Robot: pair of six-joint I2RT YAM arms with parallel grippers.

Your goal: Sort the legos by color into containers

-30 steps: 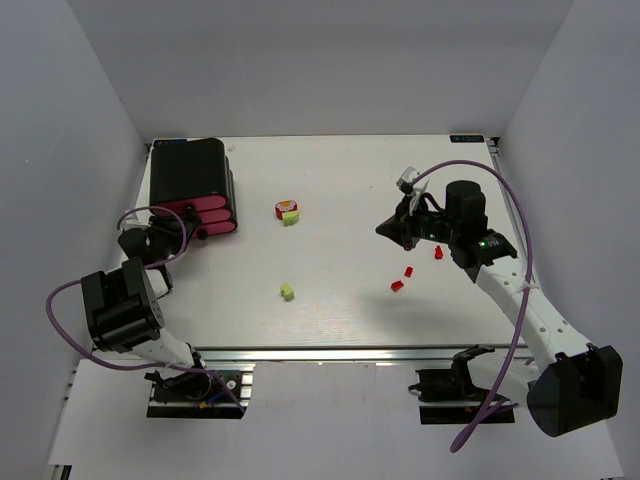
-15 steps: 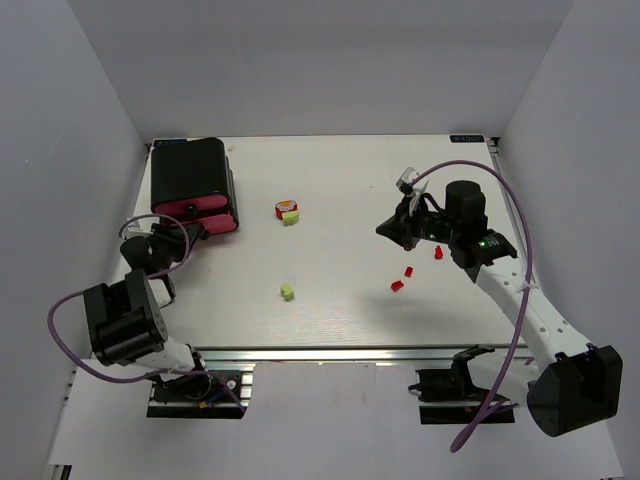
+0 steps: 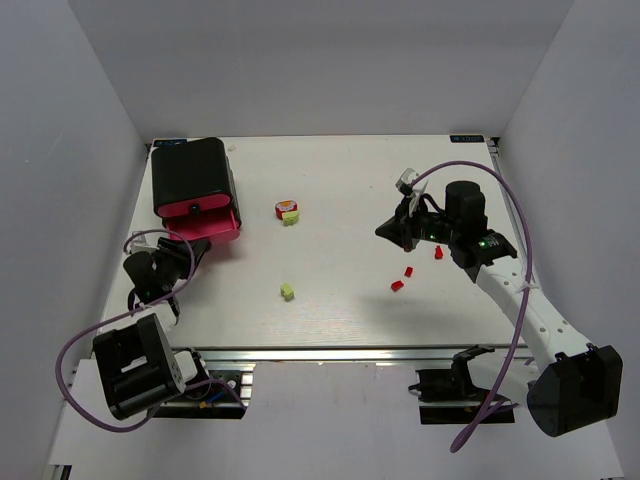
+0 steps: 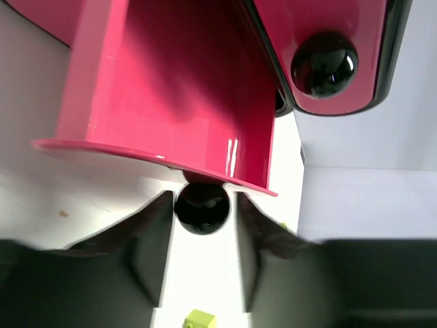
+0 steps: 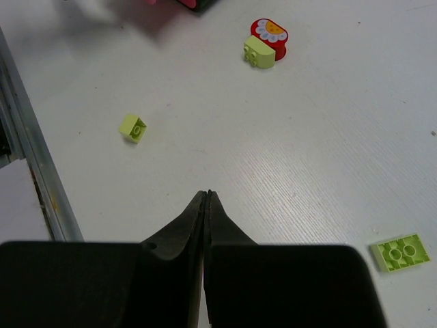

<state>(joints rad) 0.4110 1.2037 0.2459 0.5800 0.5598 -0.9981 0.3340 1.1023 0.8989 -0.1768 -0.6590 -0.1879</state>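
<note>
1. Left jaws are opening around the black knob (image 4: 203,208) of a magenta drawer (image 4: 171,82) that stands partly out of its black housing (image 3: 190,170).
2. Right jaws are pressed together and empty; a lime brick (image 5: 132,128) lies ahead-left of them on the bench (image 5: 307,171).
3. Such bricks look light, hard and slick, so pinching across the flat sides seems best.

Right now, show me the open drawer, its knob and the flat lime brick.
open drawer (image 4: 171,89), left wrist view, broad pink surface
knob (image 4: 203,208), left wrist view, ball's middle
flat lime brick (image 5: 403,251), right wrist view, between its studs

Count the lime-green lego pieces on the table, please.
3. A lone lime brick lies near the front rail; a second lime brick sits against the red flower piece; a flat lime plate lies apart, on the right. Others may be hidden.
</note>
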